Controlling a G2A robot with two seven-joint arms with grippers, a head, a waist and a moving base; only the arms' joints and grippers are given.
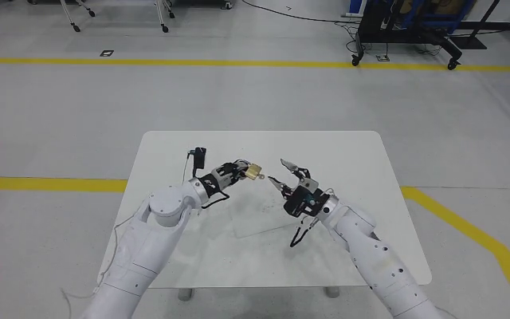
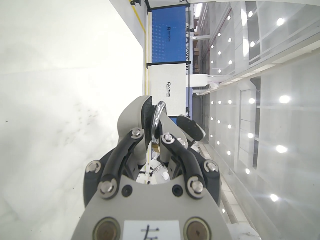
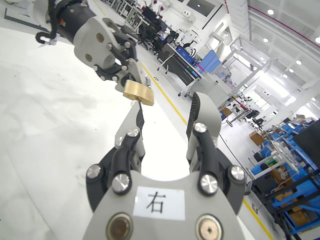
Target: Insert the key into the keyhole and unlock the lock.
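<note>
Top view: the left gripper hangs above the white table, clamped on the silver shackle of the brass lock, whose body juts toward the right gripper. The right gripper gapes wide and empty, with one fingertip close by the lock's body; whether they touch cannot be told.

The lock is seen with its shackle largely covered by the fingers of the left gripper. From the left wrist, the brass body is almost wholly hidden behind those fingers, and just a sliver is caught. From above, the keyhole is too small to be made out. The table has its near edge partly covered by both arms.
</note>
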